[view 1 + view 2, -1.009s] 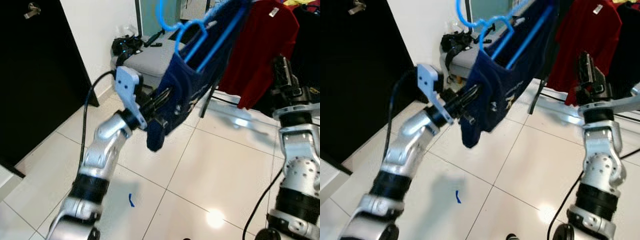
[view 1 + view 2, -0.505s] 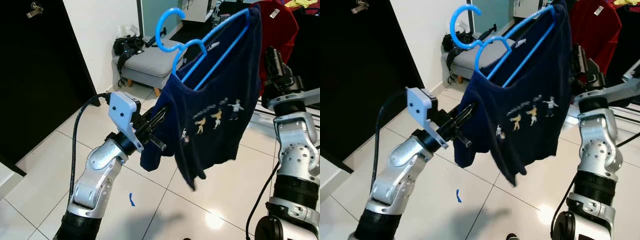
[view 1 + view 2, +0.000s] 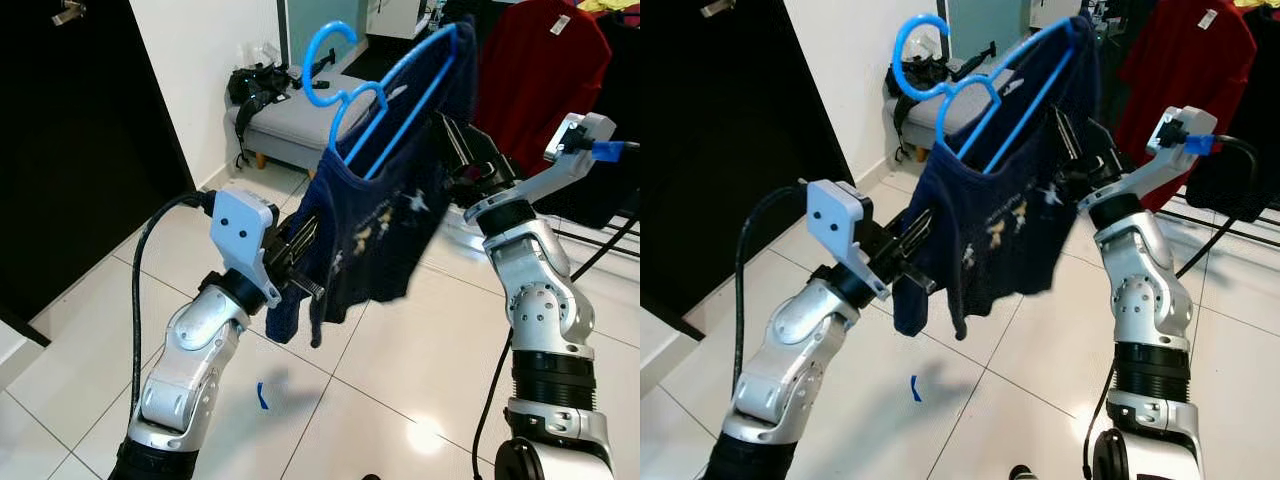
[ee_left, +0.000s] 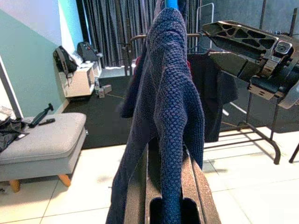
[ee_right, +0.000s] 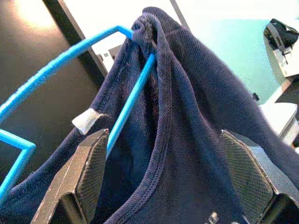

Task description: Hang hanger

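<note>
Right wrist view: right tool [image 5: 159, 186] fingers spread around shirted hanger [image 5: 56, 60].

One blue hanger [image 3: 362, 100], one navy shirt [image 3: 385, 215], two pincers.

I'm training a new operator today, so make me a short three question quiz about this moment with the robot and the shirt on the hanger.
1. True or false: the left gripper has its fingers shut on the navy shirt.
2. What colour is the hanger? A red, B blue, C white.
3. Fill in: the right gripper has its fingers ____ on either side of the shirt's far shoulder.

Key:
1. True. The left wrist view shows cloth pinched between the fingers.
2. B.
3. Open. The right wrist view shows wide-set fingers with cloth between them, not clamped.
</note>
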Controlling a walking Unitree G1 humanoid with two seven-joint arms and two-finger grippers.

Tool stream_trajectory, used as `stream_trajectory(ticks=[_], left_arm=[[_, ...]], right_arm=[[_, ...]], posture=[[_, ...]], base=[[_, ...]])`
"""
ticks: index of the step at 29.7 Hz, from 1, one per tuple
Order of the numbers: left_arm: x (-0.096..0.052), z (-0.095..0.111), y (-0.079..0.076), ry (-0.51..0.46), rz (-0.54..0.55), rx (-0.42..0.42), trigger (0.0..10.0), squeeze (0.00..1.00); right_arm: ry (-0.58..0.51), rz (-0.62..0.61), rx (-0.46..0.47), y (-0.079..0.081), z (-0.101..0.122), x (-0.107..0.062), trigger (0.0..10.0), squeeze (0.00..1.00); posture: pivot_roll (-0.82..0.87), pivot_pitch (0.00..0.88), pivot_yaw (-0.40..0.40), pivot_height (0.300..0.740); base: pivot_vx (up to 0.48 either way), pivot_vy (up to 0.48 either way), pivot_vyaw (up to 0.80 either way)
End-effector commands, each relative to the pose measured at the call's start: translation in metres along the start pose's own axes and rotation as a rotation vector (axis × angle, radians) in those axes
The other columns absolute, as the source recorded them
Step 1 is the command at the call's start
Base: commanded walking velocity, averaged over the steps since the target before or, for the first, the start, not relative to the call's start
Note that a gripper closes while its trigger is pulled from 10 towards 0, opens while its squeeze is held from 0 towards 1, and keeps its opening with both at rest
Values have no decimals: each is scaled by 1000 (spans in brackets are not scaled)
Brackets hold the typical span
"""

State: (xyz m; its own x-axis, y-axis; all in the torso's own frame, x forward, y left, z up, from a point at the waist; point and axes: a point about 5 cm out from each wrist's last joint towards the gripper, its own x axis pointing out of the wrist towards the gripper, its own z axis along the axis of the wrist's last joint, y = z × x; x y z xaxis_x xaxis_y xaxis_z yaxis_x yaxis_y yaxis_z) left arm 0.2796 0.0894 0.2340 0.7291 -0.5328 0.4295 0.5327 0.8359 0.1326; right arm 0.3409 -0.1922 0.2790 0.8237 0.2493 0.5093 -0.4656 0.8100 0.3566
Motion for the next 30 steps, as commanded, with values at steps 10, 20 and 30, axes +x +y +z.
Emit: stream_trajectory(ticks=[10, 20, 30], left_arm=[[-4, 12, -6, -46, -11, 1, 10000, 0], [-8, 16, -14, -51, -55, -13, 10000, 0], [-11, 12, -14, -26, -74, 12, 10000, 0]], right_arm=[[-36, -73, -58, -9, 8, 9, 1686, 0], [-30, -50, -66, -10, 8, 15, 0, 0], [-47, -49, -67, -11, 12, 18, 4039, 0]], posture=[[24, 174, 1, 740], [32, 173, -4, 740], [32, 171, -3, 740]], base=[[0, 0, 0], [0, 0, 0], [0, 0, 0]])
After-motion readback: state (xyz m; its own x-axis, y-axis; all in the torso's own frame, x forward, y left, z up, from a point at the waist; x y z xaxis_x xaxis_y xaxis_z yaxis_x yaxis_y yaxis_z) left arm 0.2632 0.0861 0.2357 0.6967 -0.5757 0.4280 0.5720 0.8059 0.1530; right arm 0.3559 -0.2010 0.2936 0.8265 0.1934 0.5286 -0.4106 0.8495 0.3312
